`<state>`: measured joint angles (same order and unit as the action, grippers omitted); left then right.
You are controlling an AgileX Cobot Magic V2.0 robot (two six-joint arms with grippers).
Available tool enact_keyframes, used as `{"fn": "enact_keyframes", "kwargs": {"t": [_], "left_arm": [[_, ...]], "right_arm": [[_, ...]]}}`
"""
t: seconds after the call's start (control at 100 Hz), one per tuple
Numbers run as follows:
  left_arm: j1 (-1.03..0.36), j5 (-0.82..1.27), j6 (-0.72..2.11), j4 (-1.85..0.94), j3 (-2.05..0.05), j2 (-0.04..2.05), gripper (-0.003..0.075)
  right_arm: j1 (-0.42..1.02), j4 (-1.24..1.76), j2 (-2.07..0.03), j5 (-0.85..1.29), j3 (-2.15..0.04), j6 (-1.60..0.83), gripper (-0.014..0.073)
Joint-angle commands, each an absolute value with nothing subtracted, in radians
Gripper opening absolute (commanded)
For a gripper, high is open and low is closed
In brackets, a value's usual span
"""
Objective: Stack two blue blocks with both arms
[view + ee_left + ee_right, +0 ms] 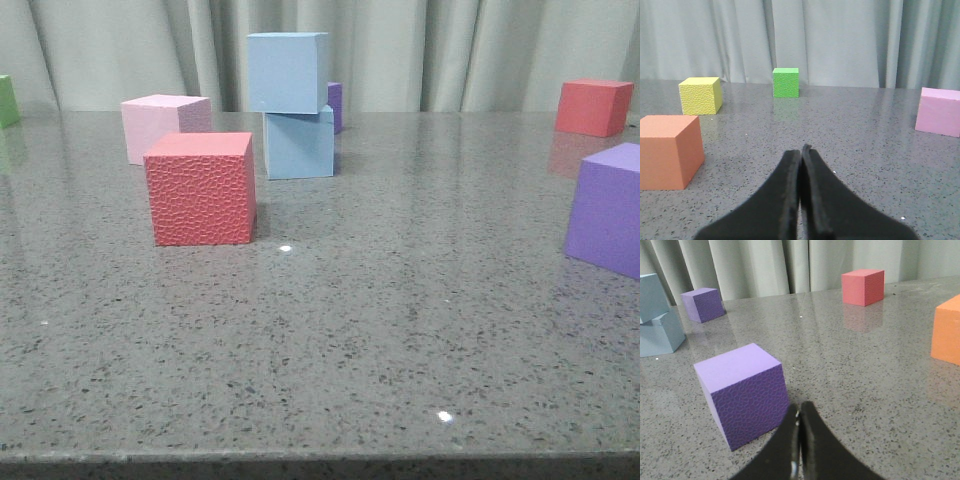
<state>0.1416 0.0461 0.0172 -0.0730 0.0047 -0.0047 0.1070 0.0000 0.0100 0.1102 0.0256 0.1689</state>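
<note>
- Toward the back of the table, just left of centre in the front view: upper blue block resting on lower blue block, twisted a little and shifted slightly left, so edges not flush.
- Close by the stack: pink block and red block to its left and nearer the camera, a small purple block peeking out behind.
- Left claw pressed together on nothing, low over bare table, facing a green block, a yellow block and an orange block.
- Right claw likewise pinched together and empty, just beside a large purple block, with the stack at the edge of its view, well apart.
- Judged from this: stacking seemingly done, with both arms clear of the pile; step in hand most likely a check or a tidy retreat.
- To do it well: slow, level movement away from the stack, no sweep toward the large purple block beside the right claw.
- If squaring the top block: claw opened wide first, approach from above, light squeeze on opposite faces, small turn only.
- Risk: a sideways nudge tipping the offset top block off.
</note>
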Motion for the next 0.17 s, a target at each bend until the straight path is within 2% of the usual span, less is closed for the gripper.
{"fn": "enact_keyframes", "kwargs": {"t": [0.0, 0.16], "left_arm": [[0.142, -0.029, 0.014, -0.081, 0.007, -0.037, -0.0018], [0.142, -0.029, 0.014, -0.081, 0.007, -0.037, -0.0019]], "right_arm": [[0.102, 0.000, 0.032, 0.038, 0.009, 0.159, -0.0068], [0.102, 0.000, 0.032, 0.038, 0.008, 0.159, -0.0068]]}}
